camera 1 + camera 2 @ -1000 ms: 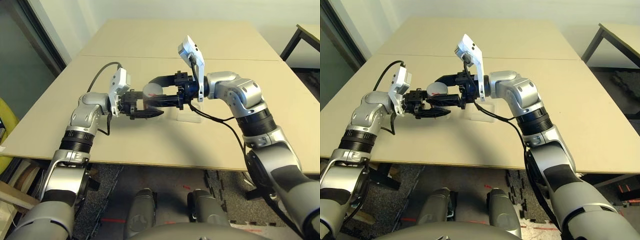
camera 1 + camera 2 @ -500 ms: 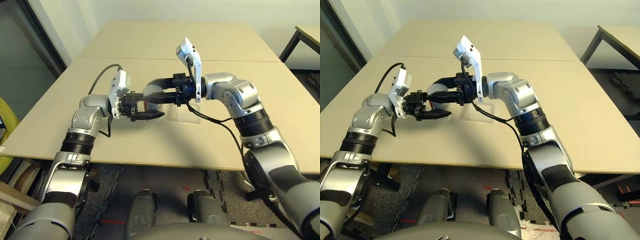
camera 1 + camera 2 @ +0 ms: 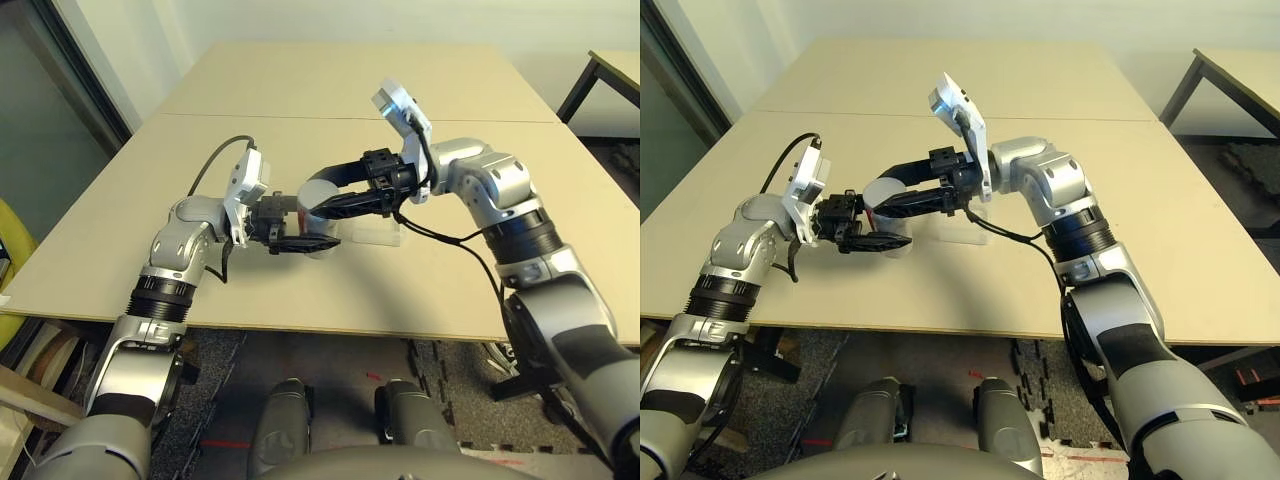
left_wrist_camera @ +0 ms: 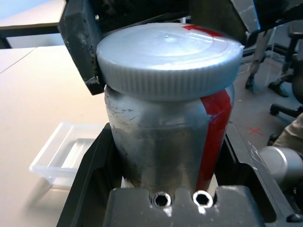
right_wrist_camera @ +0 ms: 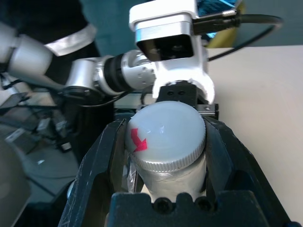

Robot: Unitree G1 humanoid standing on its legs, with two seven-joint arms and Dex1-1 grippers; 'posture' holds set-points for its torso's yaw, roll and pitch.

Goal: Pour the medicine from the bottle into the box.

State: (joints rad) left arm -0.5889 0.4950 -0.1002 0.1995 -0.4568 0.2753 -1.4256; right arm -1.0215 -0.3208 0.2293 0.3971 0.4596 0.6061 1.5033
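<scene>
The bottle (image 4: 161, 142) is held upright left of centre over the beige surface (image 3: 250, 290), cap (image 3: 318, 192) upward, long axis near vertical. Its body is gripped by the left claw (image 3: 318, 225); its cap is clasped by the right claw (image 3: 320, 195). One bottle and, just right, one clear box (image 3: 376, 232) are seen. The room is bounded by dark glass (image 3: 60, 110) at left and a pale wall (image 3: 350, 20) at far side; a second table (image 3: 618, 68) is placed far right.

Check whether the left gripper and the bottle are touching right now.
Touching: the left wrist view shows the left gripper's two fingers pressed against opposite sides of the bottle, below its ribbed cap.
</scene>
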